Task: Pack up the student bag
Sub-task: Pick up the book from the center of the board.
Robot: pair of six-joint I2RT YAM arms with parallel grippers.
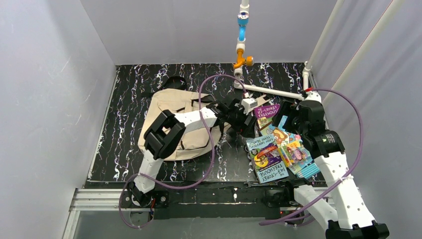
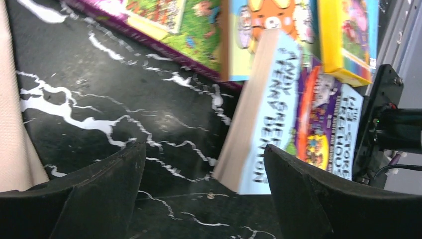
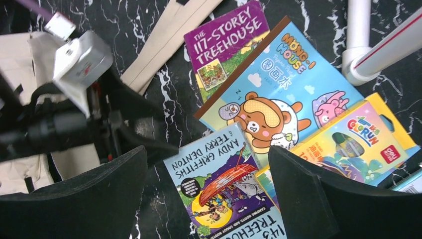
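The beige student bag point(image 1: 171, 117) lies flat at the left middle of the black marbled table point(image 1: 124, 99). Its edge shows in the left wrist view point(image 2: 12, 124) and the right wrist view point(image 3: 22, 55). My left gripper point(image 1: 245, 125) reaches right past the bag; its jaws point(image 2: 205, 149) are open and empty, low over the table beside the "143-Storey Treehouse" book point(image 2: 271, 114). My right gripper point(image 1: 292, 122) hovers open point(image 3: 207, 152) above that same book point(image 3: 224, 184). The left gripper also shows in the right wrist view point(image 3: 74, 114).
More items lie at the right: a purple "117-Storey Treehouse" book point(image 1: 265, 112), a bear picture book point(image 3: 278, 94) and a crayon box point(image 3: 363, 139). Bag straps point(image 3: 164, 40) trail toward the books. A white pipe frame point(image 1: 273, 92) stands behind them.
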